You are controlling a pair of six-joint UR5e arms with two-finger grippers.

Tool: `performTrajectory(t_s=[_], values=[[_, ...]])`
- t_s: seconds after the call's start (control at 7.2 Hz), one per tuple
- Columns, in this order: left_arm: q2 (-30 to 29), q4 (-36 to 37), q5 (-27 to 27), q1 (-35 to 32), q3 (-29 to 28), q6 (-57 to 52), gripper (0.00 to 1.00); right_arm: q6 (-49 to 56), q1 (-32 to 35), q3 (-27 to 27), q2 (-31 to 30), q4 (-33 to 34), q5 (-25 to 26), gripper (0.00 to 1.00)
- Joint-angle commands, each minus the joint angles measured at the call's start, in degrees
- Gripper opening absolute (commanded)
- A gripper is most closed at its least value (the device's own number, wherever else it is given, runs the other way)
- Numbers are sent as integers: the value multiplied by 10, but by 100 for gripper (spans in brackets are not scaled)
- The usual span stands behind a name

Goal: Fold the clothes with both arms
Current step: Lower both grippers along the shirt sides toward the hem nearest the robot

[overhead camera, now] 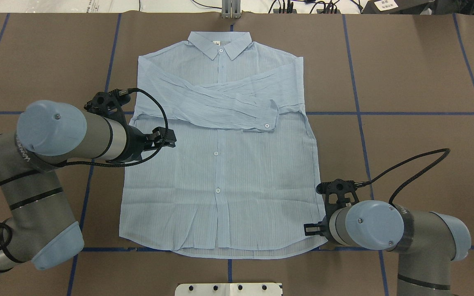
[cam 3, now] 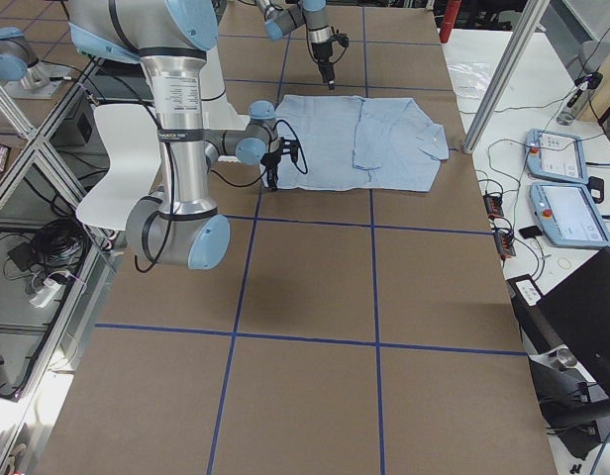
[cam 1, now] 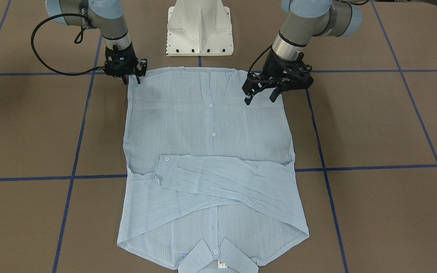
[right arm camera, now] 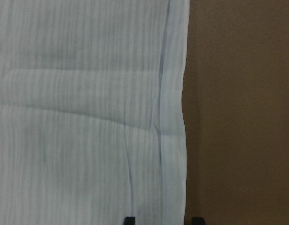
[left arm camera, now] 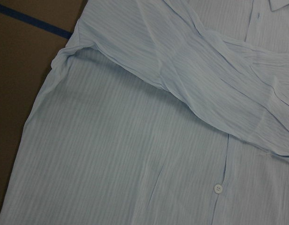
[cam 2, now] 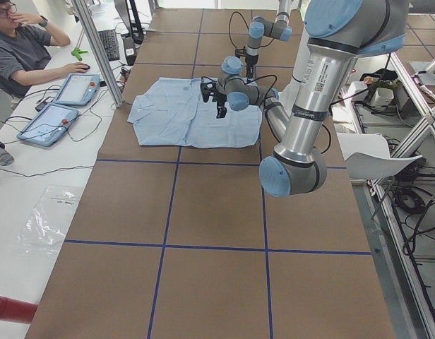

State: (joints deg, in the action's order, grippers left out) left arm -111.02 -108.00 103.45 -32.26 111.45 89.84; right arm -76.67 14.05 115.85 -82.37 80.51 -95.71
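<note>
The pale-blue shirt (cam 1: 211, 151) lies flat and buttoned on the brown table, its collar (overhead camera: 219, 43) at the far side from the robot and both sleeves (overhead camera: 216, 105) crossed over the chest. My left gripper (cam 1: 260, 98) hovers open over the shirt's side below the sleeves, holding nothing; its wrist view shows mostly the shirt (left arm camera: 135, 140). My right gripper (cam 1: 132, 80) stands open at the hem corner. In its wrist view the two fingertips (right arm camera: 129, 219) straddle the shirt's side edge (right arm camera: 184, 117), with no cloth pinched.
The white pedestal base (cam 1: 199, 28) stands just behind the hem. Blue tape lines (cam 1: 74, 159) grid the brown table. A person (cam 2: 20, 49) sits at a side desk with two tablets (cam 2: 58, 106) beyond the collar end.
</note>
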Motion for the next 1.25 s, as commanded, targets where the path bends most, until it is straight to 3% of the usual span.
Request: performTrajectory(t_s=[0.0,0.42,0.69,1.11], values=[[-2,1,0,0,1,2,100,-1,1,1,-4,1,0,47],[-3,0,0,1,1,2,100,-1,1,3,-5,13,-4,46],[-3,0,0,1,0,3,100,-1,0,3,-5,13,-5,39],[-3,0,-1,2,-4,2,100,-2,0,9,0,18,-21,1]])
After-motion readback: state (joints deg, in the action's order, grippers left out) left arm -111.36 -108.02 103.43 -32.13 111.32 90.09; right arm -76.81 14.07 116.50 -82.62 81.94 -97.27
